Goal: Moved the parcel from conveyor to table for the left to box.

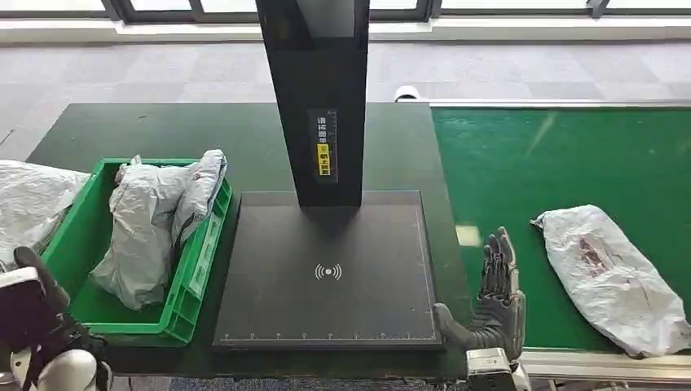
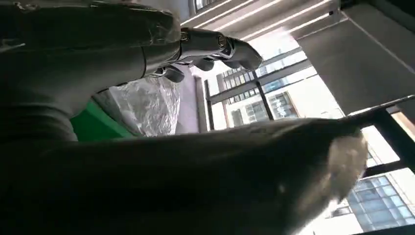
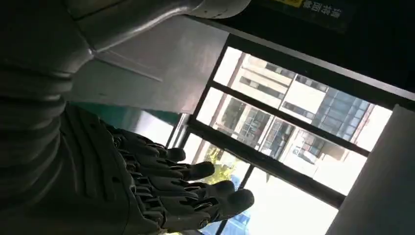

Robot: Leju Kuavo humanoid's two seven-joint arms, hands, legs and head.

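The right hand [image 1: 497, 293] is closest, down at the near edge between the black pad and the green belt. Its dark fingers [image 1: 499, 259] point up and stay apart, its thumb sticks out sideways, and it holds nothing. In the right wrist view the same hand [image 3: 161, 196] has its ribbed fingers spread in a row against bright windows.

The left hand [image 1: 33, 305] sits low by the near corner of the green box. It looks dark and bent, but I cannot tell if it is open or closed. In the left wrist view its shiny grey fingers [image 2: 215, 49] curl a little over crinkly plastic.

The parcel [image 1: 615, 277] lies on the green conveyor [image 1: 570, 163], just beside the right hand and not touching it. It is a soft, wrinkly grey bag, long and lumpy, with a dark reddish smudge.

The black pad [image 1: 326, 277] is flat, square and smooth, with a small white wave mark. A tall black post [image 1: 322, 98] stands at its back and has a yellow sticker.

The green box [image 1: 191, 277] is hard plastic with ribbed walls. It holds crumpled grey bags [image 1: 155, 220]. Another grey bag [image 1: 28, 204] lies just outside it. All this rests on the dark table [image 1: 244, 134].
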